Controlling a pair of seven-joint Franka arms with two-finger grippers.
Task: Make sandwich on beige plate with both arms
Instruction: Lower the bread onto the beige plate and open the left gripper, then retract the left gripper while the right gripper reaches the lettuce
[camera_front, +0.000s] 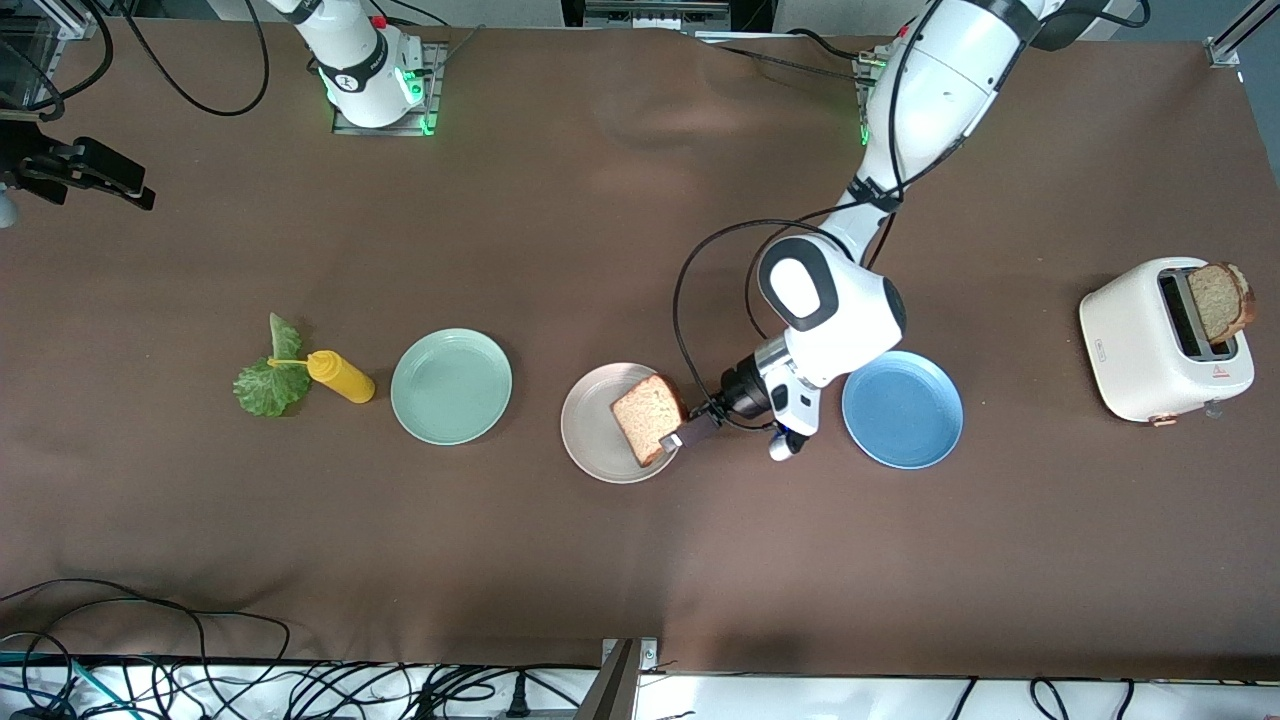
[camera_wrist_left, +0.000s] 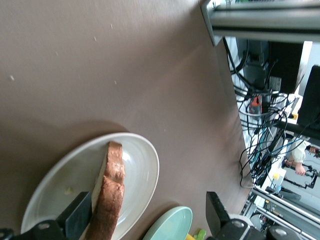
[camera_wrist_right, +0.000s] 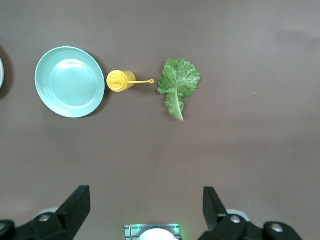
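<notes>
left gripper (camera_front: 678, 432) wide, at beige plate (camera_front: 592, 432) 3 o'clock, bread slice (camera_front: 648, 416) tilted | right gripper (camera_wrist_right: 145, 207) wide, waits above lettuce (camera_wrist_right: 178, 85)

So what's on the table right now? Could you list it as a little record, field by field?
beige plate: holds one bread slice, propped against the left tool's finger
left tool: open, low at the beige plate's edge, one finger touching the slice
right tool: open, waiting high over the table
second bread slice: standing in the toaster
lettuce leaf: on the table by the yellow bottle
mint-green plate: empty
blue plate: empty
</notes>
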